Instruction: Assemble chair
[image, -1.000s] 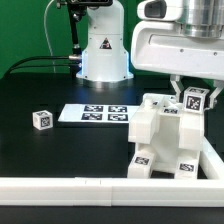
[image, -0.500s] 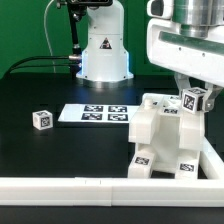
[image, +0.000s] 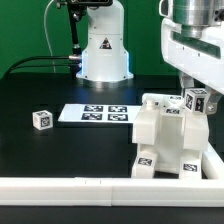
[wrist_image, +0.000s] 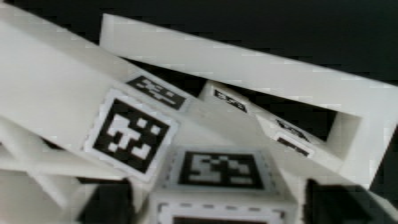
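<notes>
The chair (image: 165, 135) stands as a partly joined white blocky assembly with square tags, at the exterior view's right. A short tagged post (image: 197, 101) sits upright on its top rear corner. My gripper (image: 191, 88) hangs right over that post, fingers down on either side of it. In the wrist view the post (wrist_image: 217, 172) fills the space between the dark fingers (wrist_image: 111, 200), with a thin gap on each side; the jaws are open. The chair's tagged slanted panels (wrist_image: 134, 125) lie beyond it.
The marker board (image: 95, 114) lies flat mid-table. A small tagged white cube (image: 41, 119) sits to its left in the exterior view. A long low white rail (image: 80, 185) runs along the front and up the right side. The arm's base (image: 103, 50) stands at the back.
The jaws have widened and let go of the post, which stays on the chair. The arm has turned the gripper in place.
</notes>
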